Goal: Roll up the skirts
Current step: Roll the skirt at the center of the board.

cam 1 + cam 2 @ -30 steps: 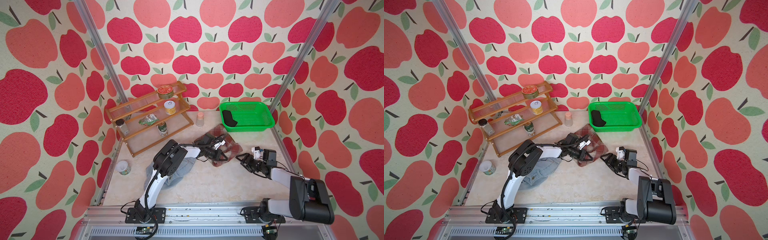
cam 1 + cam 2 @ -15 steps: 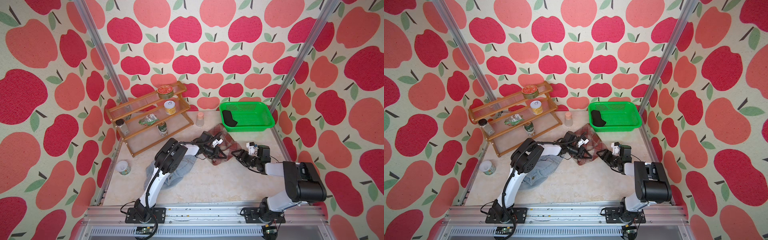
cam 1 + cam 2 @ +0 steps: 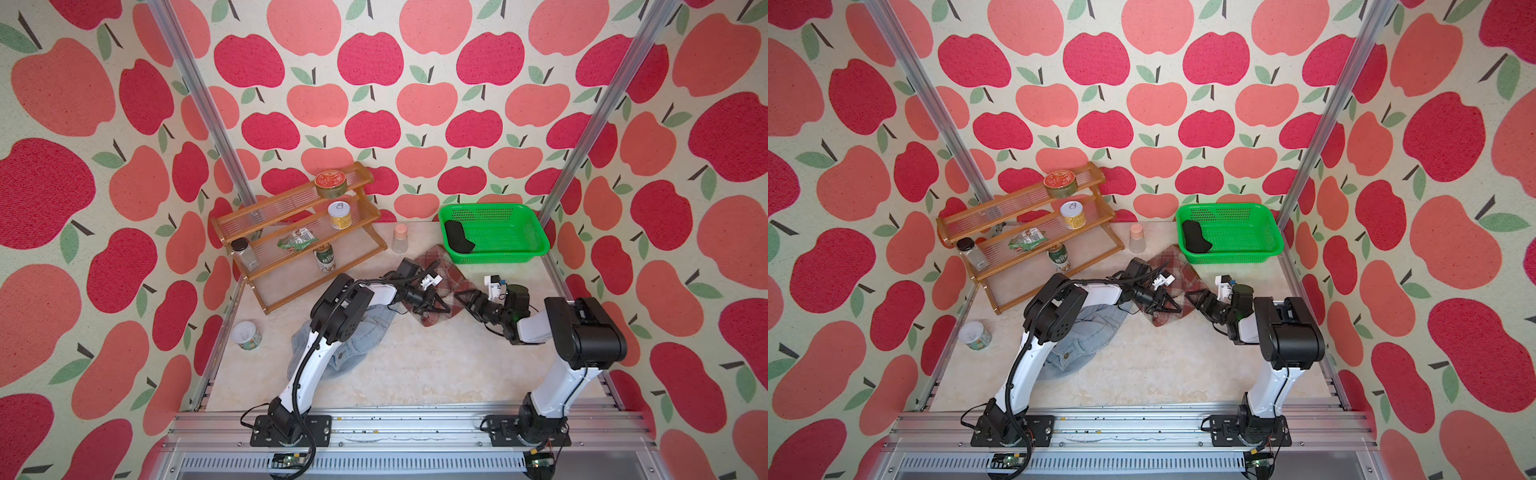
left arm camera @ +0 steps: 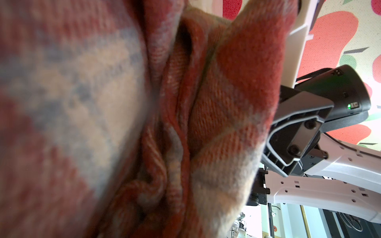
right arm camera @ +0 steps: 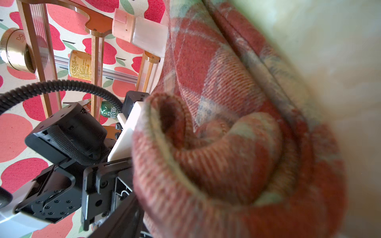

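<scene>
Left end effector on plaid skirt edge

Plaid skirt: rough matt cloth; basket: gloss. plastic

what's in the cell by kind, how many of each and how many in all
skirts: 3 (black skirt, plaid skirt, denim skirt)
cans: 4 (red-lidded can, yellow can, green can, white-lidded can)
bottles: 2 (black-capped bottle, pink-capped bottle)
packet: 1
basket: 1
rack: 1
total: 12
</scene>
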